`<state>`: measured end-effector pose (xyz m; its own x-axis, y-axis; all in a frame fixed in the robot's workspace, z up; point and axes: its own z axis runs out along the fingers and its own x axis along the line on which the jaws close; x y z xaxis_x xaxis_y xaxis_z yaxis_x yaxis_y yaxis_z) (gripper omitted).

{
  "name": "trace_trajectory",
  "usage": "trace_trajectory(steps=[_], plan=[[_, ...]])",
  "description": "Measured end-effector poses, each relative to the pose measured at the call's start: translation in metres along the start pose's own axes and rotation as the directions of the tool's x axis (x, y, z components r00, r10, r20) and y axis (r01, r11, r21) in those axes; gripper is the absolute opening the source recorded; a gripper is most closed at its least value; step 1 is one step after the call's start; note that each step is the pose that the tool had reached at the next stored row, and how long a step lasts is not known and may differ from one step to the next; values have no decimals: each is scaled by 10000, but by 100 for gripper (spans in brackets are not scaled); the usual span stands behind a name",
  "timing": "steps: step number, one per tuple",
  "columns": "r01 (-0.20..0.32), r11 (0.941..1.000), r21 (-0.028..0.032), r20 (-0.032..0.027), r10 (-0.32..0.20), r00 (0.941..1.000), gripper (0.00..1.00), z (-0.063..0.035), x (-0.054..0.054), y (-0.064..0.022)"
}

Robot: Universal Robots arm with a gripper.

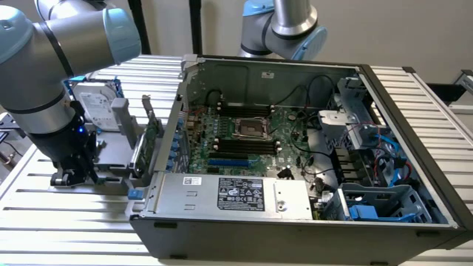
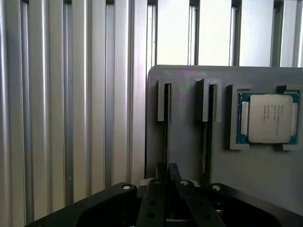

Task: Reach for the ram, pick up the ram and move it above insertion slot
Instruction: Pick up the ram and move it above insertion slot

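slatted aluminium table (image 2: 71, 94) runs under everything, and on it stands an open computer case (image 1: 258, 69), its motherboard (image 1: 244, 133) showing and a power supply (image 1: 229, 194) along the near side. to the exterior view's left of the case sits a grey holder (image 1: 111, 160) with a hard drive (image 1: 96, 108) upright at its back and a green expansion card (image 1: 153, 133) standing close to the case wall. the arm (image 1: 44, 72) reaches down to the holder. its gripper (image 1: 72, 173) is a dark shape low against the grey block, and what lies between the fingers is hidden from this side.

the wrist view looks straight down on the holder (image 2: 222, 170). the ram (image 2: 166, 123) shows edge-on as a thin dark line seated in a narrow slot, so its chips and green face cannot be made out. the gripper (image 2: 168, 169) has its fingers (image 2: 161, 177) drawn in close, one on each side of that edge, pinching it; the ram sits down in the slot, not lifted. the neighbouring slot (image 2: 207, 142) holds another dark strip, too thin to identify. a processor (image 2: 271, 117) lies flat in a recess beside it, partly cut off at the frame edge.
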<state>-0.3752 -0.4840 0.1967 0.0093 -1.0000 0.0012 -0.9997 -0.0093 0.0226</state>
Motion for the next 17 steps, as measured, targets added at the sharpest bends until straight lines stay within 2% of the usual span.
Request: trace_trajectory(steps=[17], plan=[[-242,9997,-21,5,242,9997,13,0,0,-8]])
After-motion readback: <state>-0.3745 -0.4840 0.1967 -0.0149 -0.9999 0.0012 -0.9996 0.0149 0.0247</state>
